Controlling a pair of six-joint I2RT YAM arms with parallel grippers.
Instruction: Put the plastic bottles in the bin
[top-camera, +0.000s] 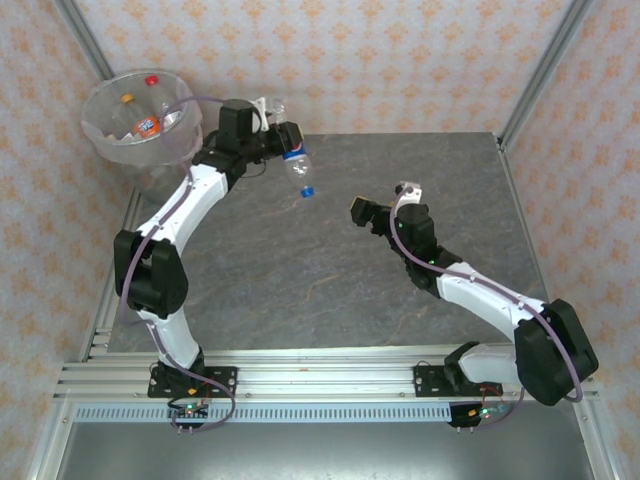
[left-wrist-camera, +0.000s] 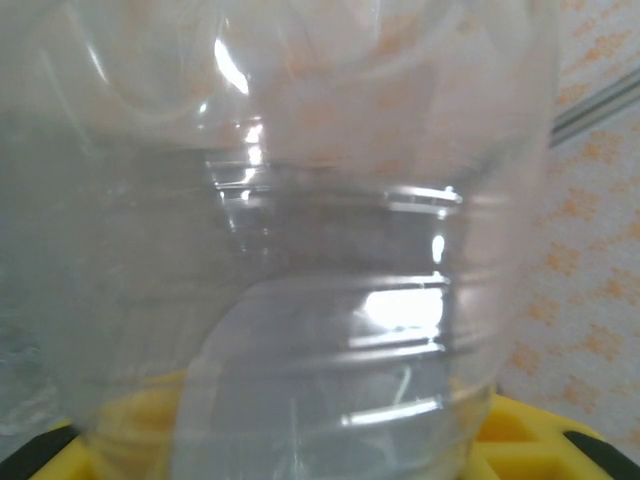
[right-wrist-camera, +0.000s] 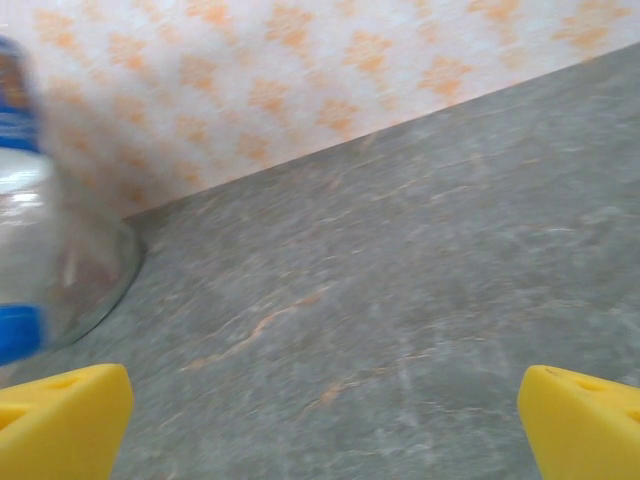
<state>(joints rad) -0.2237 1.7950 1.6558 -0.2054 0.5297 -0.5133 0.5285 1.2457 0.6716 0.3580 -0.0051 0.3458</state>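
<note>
The left end effector (top-camera: 282, 134) is pinched on a clear plastic bottle (top-camera: 297, 160) with a blue label. It grips around the middle, and the blue cap end hangs down above the table (top-camera: 300, 285), well to the right of the bin (top-camera: 175, 140) at the far left corner. That hold looks suited to swinging the bottle over the rim and letting it drop. The right end effector (top-camera: 360, 212) hovers mid-table, fingers spread wide and holding nothing, apparently keeping clear of the carry. An orange-labelled bottle (top-camera: 145, 127) and two coloured caps show inside the bin, but the liner blurs an exact count. In the left wrist view the bottle's ribbed wall sits so close that little of the yellow pads (left-wrist-camera: 530, 435) can be seen. In the right wrist view the bottle is cut off at the left edge.
</note>
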